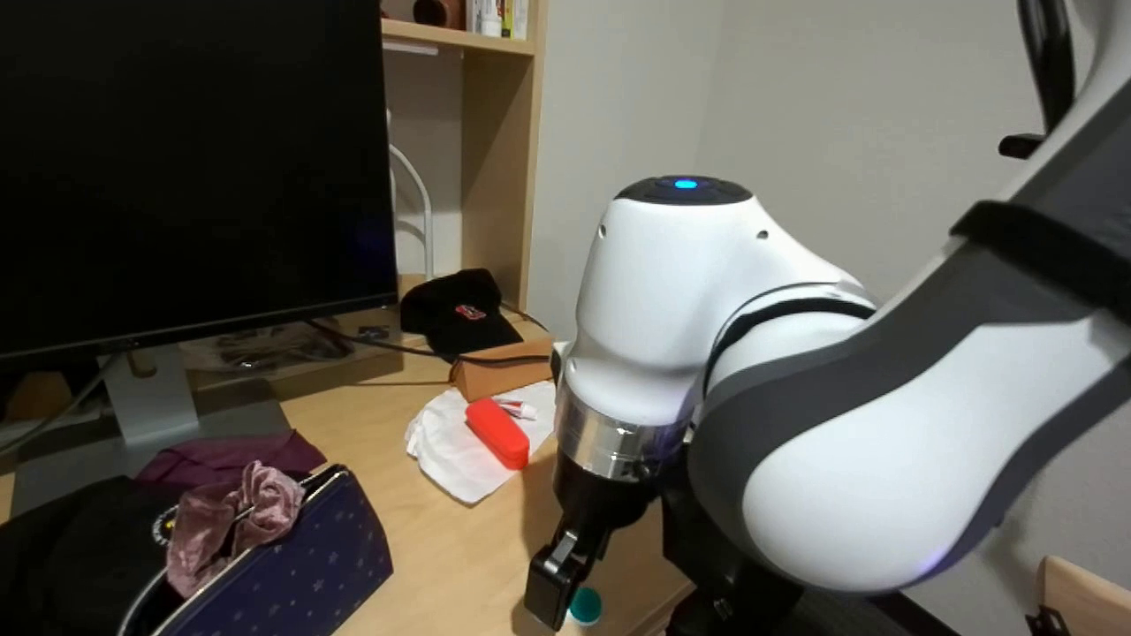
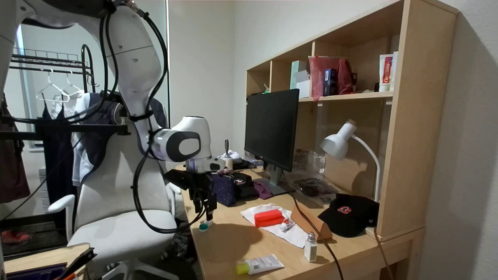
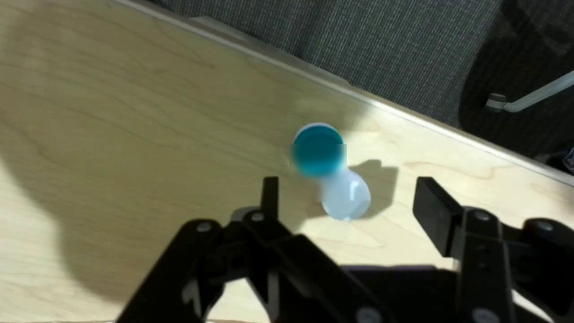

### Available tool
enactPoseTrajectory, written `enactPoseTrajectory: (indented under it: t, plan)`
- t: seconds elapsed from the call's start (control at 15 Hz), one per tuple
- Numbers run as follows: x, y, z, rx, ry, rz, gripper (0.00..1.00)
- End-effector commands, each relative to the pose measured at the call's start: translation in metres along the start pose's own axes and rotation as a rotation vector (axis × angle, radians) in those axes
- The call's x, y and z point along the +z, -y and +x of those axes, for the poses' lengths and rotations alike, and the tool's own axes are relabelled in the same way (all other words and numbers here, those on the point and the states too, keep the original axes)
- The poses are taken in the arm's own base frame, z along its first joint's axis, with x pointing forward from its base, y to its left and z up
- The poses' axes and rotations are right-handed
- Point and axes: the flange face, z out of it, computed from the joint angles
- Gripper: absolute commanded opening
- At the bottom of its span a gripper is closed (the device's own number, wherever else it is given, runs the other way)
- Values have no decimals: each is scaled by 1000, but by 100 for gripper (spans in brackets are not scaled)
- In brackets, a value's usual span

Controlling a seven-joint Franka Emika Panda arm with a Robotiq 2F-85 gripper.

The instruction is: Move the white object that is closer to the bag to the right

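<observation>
Desk (image 2: 221, 252): pale wood, its front edge (image 3: 381, 103) running close to the work, dark carpet (image 3: 278, 40) below.
White object (image 3: 346, 197): on the desk near that edge, apart from the bag (image 2: 224, 190) and on its near side in an exterior view; a teal cap (image 3: 317, 154) adjoins it, the join blurred.
Gripper (image 3: 349, 195): jaws spread wide, one to the left and one to the right of the white object in the wrist view, with nothing in their hold. Whether the step is picking up or setting down, I cannot tell.
Smooth round side: if the jaws close too high, they would likely squeeze it out instead of gripping; their height above the wood is hard to judge.
Teal cap: it sits nearer the edge than the white part, so a pinch on one end may let the other swing.
Front edge: a sideways brush from either jaw could slide the piece off onto the carpet.
Tube (image 2: 260, 265): also white, near and to the right in an exterior view; it might be bumped on a long shift, or mistaken for the target.
</observation>
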Motion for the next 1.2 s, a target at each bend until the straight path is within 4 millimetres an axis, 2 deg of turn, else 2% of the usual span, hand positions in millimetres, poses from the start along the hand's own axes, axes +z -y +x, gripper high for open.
enactPoseTrajectory:
  t: [0.0,0.47,0.67,0.93,1.13]
  plan:
    - [-11,22,13,-75,4,-18,100]
    - [-3,45,26,-272,167,-96,100]
    - [4,51,31,-326,149,-111,100]
    - [24,54,33,-359,105,-109,100]
    - [28,55,33,-363,72,-109,100]
